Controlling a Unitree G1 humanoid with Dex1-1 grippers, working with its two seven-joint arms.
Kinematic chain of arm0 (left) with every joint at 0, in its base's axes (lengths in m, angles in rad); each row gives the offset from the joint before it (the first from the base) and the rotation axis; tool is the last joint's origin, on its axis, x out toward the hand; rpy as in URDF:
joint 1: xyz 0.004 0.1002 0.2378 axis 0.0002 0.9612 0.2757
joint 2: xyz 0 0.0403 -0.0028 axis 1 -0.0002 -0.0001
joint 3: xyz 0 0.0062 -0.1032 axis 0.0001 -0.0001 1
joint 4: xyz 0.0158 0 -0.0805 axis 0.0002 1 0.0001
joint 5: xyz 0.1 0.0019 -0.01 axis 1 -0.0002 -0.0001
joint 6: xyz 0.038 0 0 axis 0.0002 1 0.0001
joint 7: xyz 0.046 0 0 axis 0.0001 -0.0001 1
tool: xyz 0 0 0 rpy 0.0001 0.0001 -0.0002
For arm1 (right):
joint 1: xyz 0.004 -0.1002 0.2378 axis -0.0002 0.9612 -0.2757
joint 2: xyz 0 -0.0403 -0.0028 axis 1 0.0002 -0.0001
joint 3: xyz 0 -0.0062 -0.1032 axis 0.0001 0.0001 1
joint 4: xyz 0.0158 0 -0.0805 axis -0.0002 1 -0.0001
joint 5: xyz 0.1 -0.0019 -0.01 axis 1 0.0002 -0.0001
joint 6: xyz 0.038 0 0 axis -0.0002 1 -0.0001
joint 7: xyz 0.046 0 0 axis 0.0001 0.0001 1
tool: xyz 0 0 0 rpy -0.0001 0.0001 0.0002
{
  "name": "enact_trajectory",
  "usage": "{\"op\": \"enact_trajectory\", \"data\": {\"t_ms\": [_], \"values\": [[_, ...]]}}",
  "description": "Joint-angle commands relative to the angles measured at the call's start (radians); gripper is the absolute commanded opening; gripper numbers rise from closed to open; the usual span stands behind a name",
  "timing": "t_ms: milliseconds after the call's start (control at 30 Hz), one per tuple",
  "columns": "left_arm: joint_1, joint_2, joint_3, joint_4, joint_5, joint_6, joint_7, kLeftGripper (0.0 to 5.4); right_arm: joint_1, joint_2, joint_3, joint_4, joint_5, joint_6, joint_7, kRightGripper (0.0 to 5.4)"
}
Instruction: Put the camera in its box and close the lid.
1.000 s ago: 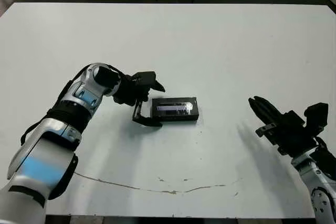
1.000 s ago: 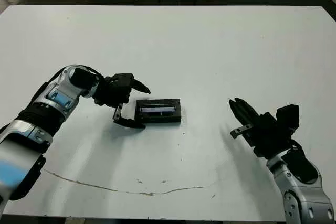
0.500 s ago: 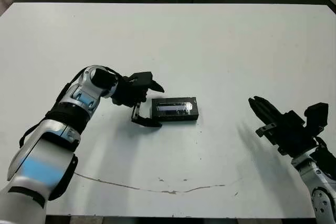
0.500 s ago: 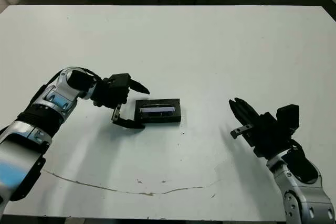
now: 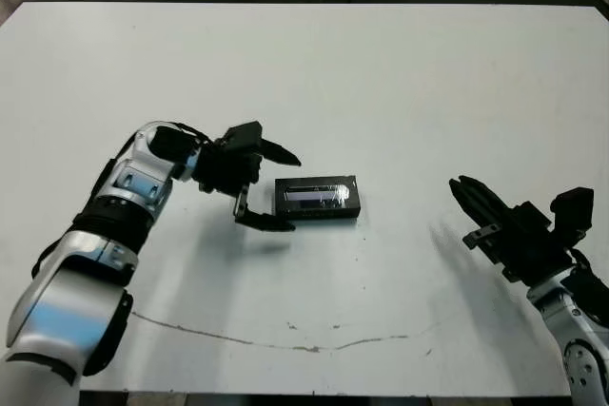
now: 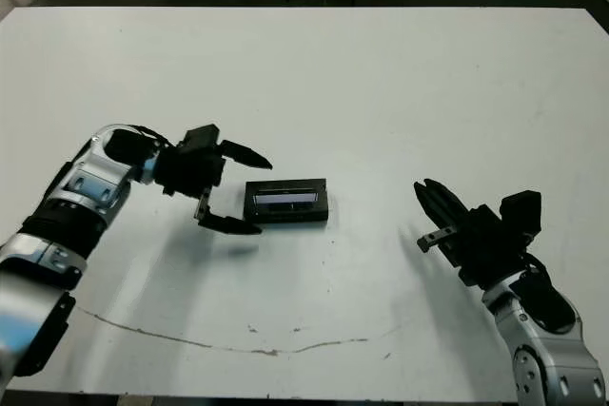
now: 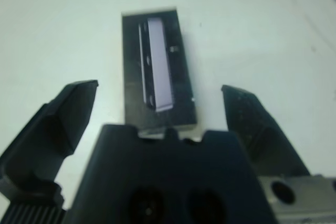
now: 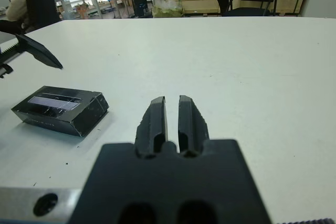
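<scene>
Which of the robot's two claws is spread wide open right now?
The left gripper, beside the black box. Its two fingers stand far apart, one on each side of the box's end. The right gripper holds its fingers nearly together, off by itself.

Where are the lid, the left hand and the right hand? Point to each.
lid [image 5: 317,197]: left eye view, on its silvery strip.
left hand [image 6: 245,191]: right eye view, between its fingertips.
right hand [image 8: 171,105]: right wrist view, between its fingertips.
</scene>
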Motion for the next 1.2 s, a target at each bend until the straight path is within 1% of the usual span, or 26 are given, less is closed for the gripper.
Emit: {"op": "enact_trajectory", "data": {"t_ms": [33,133,200,333,400,467,500,533,600,700,833,933,1033,1200], "values": [[0.053,0.023,0.021,-0.071,-0.017,0.047,0.033,5.37,0.016,-0.011,0.009,0.019,-0.024,-0.003,0.005,0.0],[0.078,0.027,0.042,-0.13,-0.044,0.071,0.057,5.37,0.008,-0.007,0.013,0.048,-0.04,-0.027,0.012,0.0],[0.087,0.03,0.052,-0.163,-0.064,0.08,0.064,5.37,0.005,-0.001,0.01,0.059,-0.027,-0.034,0.024,0.0],[0.126,0.016,0.096,-0.239,-0.136,0.13,0.104,5.37,0.006,0.002,0.007,0.055,-0.015,-0.032,0.029,0.0],[0.166,-0.009,0.13,-0.3,-0.173,0.175,0.183,5.37,0.008,0.0,0.008,0.047,-0.015,-0.021,0.021,0.0],[0.232,-0.067,0.178,-0.388,-0.217,0.276,0.347,5.28,0.01,0.0,0.007,0.032,-0.007,-0.004,0.015,0.0],[0.262,-0.095,0.191,-0.428,-0.222,0.305,0.425,5.14,0.011,0.0,0.007,0.028,-0.005,0.001,0.01,0.0],[0.291,-0.124,0.198,-0.463,-0.21,0.31,0.507,4.98,0.012,0.001,0.007,0.024,-0.007,0.002,0.004,0.0],[0.341,-0.181,0.189,-0.514,-0.158,0.292,0.66,4.51,0.013,-0.001,0.009,0.021,-0.016,-0.007,0.0,0.0],[0.378,-0.23,0.159,-0.542,-0.111,0.274,0.775,3.77,0.017,-0.009,0.011,0.002,-0.021,0.003,-0.012,0.0],[0.397,-0.255,0.104,-0.561,-0.064,0.285,0.839,2.79,0.024,-0.011,0.011,-0.024,-0.029,0.017,-0.031,0.0],[0.403,-0.267,0.063,-0.58,-0.037,0.336,0.881,2.05,0.022,-0.009,0.01,-0.009,-0.032,0.005,-0.027,0.0],[0.402,-0.279,0.032,-0.587,-0.019,0.383,0.913,1.25,0.022,-0.005,0.007,-0.019,-0.013,0.019,-0.025,0.0],[0.396,-0.281,-0.009,-0.59,-0.004,0.485,0.934,0.01,0.019,-0.006,0.004,-0.008,-0.009,0.006,-0.014,0.0]]}}
